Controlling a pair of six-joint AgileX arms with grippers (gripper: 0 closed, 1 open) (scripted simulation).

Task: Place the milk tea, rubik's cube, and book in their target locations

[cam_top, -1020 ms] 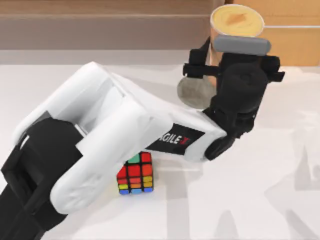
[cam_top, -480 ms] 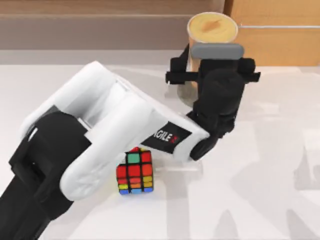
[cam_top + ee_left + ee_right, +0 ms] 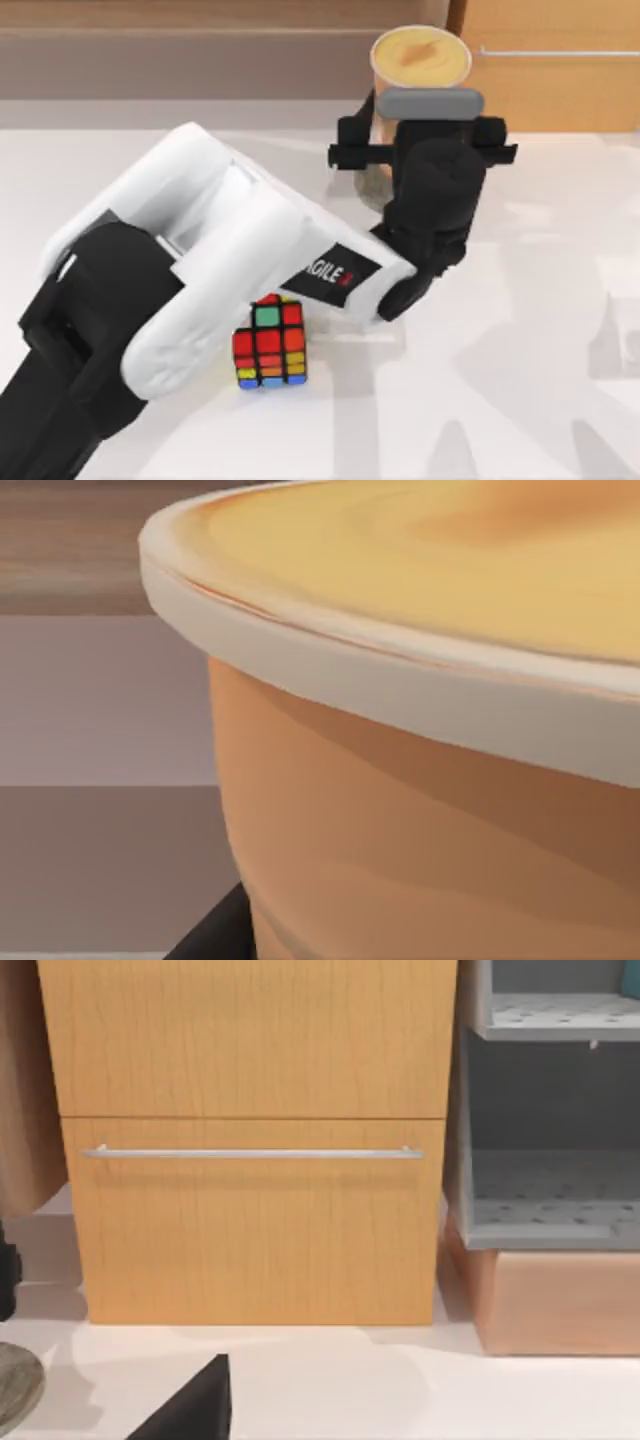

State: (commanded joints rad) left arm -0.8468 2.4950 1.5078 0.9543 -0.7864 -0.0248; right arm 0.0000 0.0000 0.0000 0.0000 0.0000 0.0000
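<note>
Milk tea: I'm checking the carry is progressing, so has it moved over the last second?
Yes. The milk tea has shifted toward the table's left, off the wooden drawer front.

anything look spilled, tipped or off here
Nothing stands out. The milk tea sits upright at the left gripper near the table's far edge, its creamy top level with no spill around it. The rubik's cube rests flat on the table beside the left arm, and the wooden drawer front looks closed.
</note>
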